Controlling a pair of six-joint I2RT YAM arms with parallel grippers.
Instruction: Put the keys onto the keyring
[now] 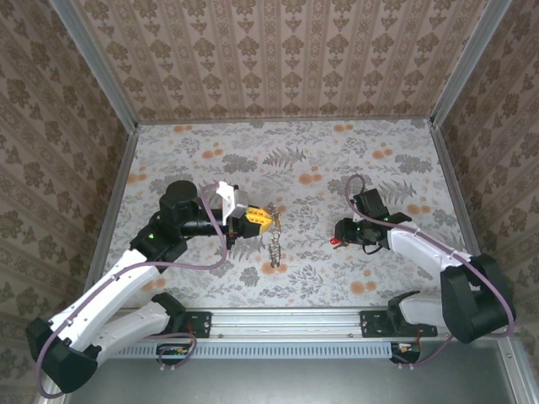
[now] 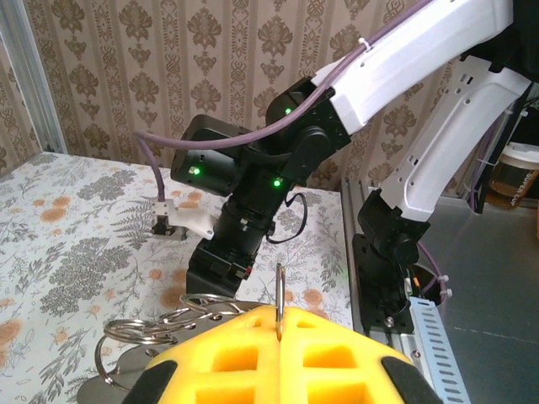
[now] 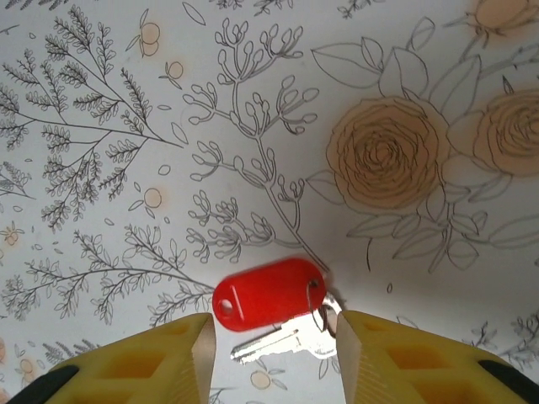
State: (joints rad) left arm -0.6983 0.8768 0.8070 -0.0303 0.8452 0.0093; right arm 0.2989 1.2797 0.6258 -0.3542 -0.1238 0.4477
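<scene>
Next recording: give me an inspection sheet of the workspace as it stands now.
Surface: floral-print tabletop, flat.
Job's things: keyring with more rings linked to it; red-headed key lying on the tabletop.
Clutter: nothing seen.
Grippers: left gripper shut on the keyring; right gripper open, one finger on either side of the key.
Cables: purple cables run along both arms.
Surroundings: patterned walls; metal rail at the near edge.

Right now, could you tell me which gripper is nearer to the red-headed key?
Right. The right gripper has its fingers either side of the red-headed key; the left gripper is well away, pinching the keyring.
</scene>
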